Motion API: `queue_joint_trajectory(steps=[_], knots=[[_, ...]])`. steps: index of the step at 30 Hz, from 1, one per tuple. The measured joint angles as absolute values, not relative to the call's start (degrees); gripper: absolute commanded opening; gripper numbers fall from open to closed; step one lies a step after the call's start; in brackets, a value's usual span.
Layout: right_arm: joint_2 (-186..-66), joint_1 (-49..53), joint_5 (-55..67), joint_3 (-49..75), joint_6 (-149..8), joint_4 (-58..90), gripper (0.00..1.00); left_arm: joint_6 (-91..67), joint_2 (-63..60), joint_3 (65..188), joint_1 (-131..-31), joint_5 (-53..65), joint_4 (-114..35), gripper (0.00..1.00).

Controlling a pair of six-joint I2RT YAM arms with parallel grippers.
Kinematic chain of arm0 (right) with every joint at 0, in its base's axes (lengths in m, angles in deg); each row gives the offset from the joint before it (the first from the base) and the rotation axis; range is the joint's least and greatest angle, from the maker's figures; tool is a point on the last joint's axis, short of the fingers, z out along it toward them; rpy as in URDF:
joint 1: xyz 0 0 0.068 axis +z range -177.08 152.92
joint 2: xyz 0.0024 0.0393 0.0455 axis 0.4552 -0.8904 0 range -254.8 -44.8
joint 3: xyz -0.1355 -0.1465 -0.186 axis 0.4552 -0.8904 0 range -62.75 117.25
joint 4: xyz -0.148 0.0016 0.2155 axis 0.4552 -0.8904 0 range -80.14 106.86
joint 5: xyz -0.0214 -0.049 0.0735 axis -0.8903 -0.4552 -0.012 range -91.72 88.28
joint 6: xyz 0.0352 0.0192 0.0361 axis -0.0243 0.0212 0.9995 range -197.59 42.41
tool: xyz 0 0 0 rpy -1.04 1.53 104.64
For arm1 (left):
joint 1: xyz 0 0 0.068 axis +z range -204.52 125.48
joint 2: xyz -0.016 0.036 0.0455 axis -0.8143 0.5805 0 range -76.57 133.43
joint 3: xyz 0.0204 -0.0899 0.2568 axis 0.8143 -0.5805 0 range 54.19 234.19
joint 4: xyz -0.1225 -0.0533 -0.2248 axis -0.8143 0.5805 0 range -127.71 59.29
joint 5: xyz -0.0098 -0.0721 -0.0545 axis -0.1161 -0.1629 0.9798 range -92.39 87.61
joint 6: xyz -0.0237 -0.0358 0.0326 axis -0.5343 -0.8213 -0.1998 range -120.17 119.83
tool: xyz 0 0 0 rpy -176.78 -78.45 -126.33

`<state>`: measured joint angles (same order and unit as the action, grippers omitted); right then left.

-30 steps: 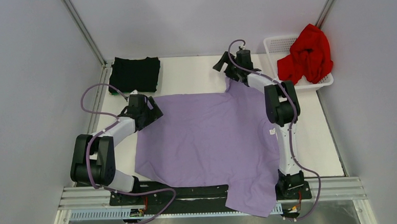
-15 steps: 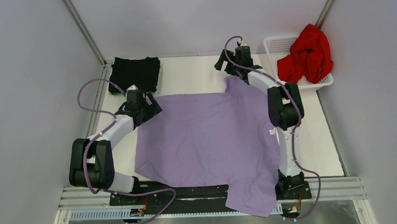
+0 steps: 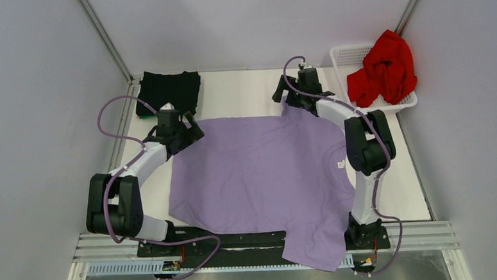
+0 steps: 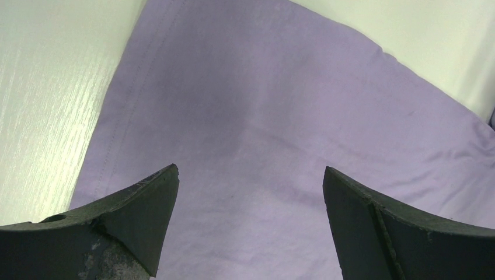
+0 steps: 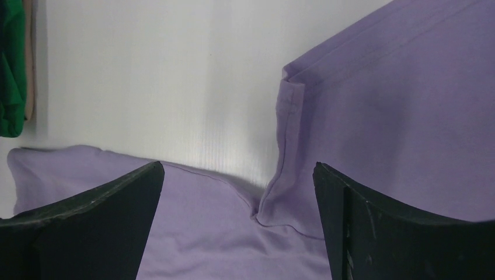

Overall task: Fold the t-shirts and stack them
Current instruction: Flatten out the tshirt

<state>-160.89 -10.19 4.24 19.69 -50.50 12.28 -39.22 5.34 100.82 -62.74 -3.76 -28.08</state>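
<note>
My left fingers (image 4: 125,213) and right fingers (image 5: 93,213) stand wide and empty over the far corners of the lavender t-shirt (image 3: 260,171), spread on the tabletop (image 3: 243,94). If I pinch only the sleeve on the right, the shirt could bunch, and an uneven pull may drag it crooked.
</note>
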Motion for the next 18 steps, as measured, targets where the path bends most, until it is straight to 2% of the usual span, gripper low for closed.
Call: queue_joint_trajectory(steps=[10, 18], knots=[[-177.8, -7.3, 6.5, 39.7, -52.8, 6.5, 1.00, -38.5, 5.3, 100.3, -62.7, -4.6, -27.6, 1.00], [-176.6, -7.1, 6.6, 40.2, -55.3, 4.8, 1.00, -37.4, 5.4, 101.0, -62.7, -4.4, -26.1, 1.00]])
